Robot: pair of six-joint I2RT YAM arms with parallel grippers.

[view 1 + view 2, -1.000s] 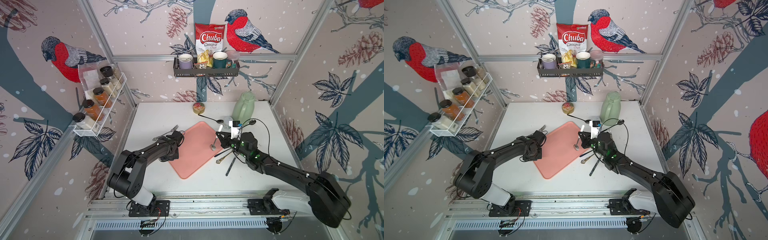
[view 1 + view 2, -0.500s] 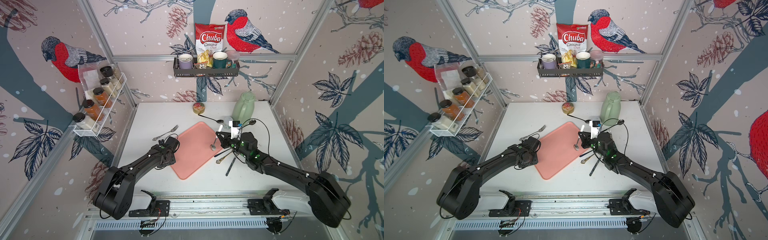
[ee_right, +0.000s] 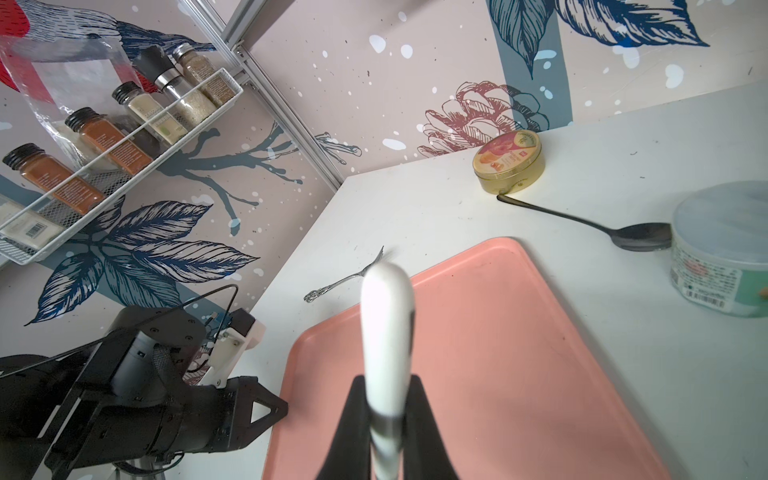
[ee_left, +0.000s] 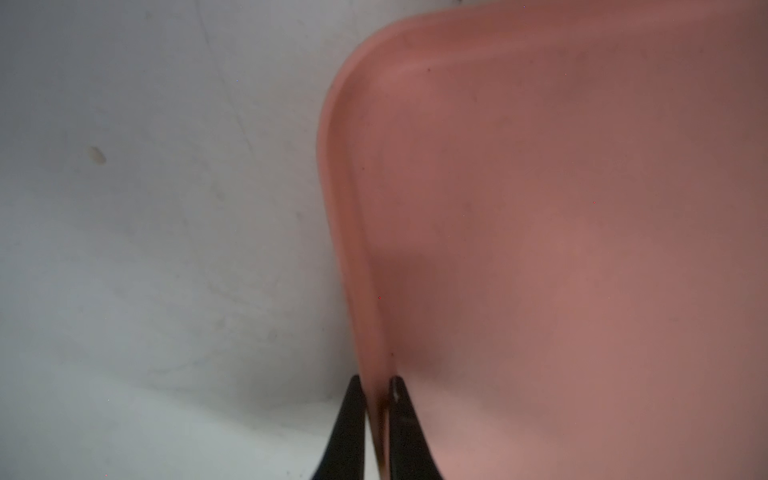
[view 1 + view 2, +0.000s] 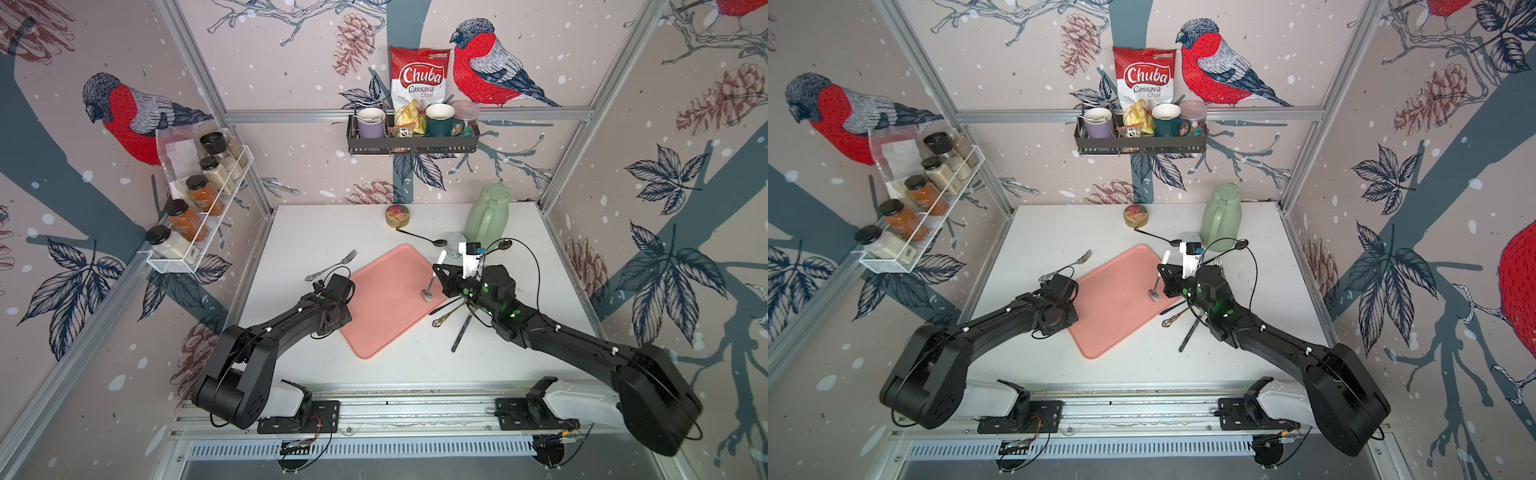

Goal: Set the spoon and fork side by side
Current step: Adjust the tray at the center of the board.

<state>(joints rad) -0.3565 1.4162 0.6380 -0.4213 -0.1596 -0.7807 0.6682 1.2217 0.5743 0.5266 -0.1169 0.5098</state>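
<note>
The spoon (image 5: 431,284) has a white handle (image 3: 386,316) and a small metal bowl. It hangs tilted over the right part of the pink tray (image 5: 386,316), and my right gripper (image 3: 386,380) is shut on its handle. The silver fork (image 5: 332,268) lies flat on the white table just left of the tray's far-left edge; it shows in both top views (image 5: 1068,264) and in the right wrist view (image 3: 345,280). My left gripper (image 4: 376,380) is shut on the tray's left rim (image 4: 340,208), with one finger on each side of the rim.
A dark spoon (image 5: 419,237) lies behind the tray, next to a round tin (image 5: 397,216). A green jug (image 5: 488,216) and a small tub (image 3: 719,249) stand at the back right. Loose dark cutlery (image 5: 453,320) lies right of the tray. A spice rack (image 5: 199,208) hangs on the left wall.
My left gripper opened, moved nearer along the tray's left edge and shut on its rim. The right arm and spoon have not moved.
</note>
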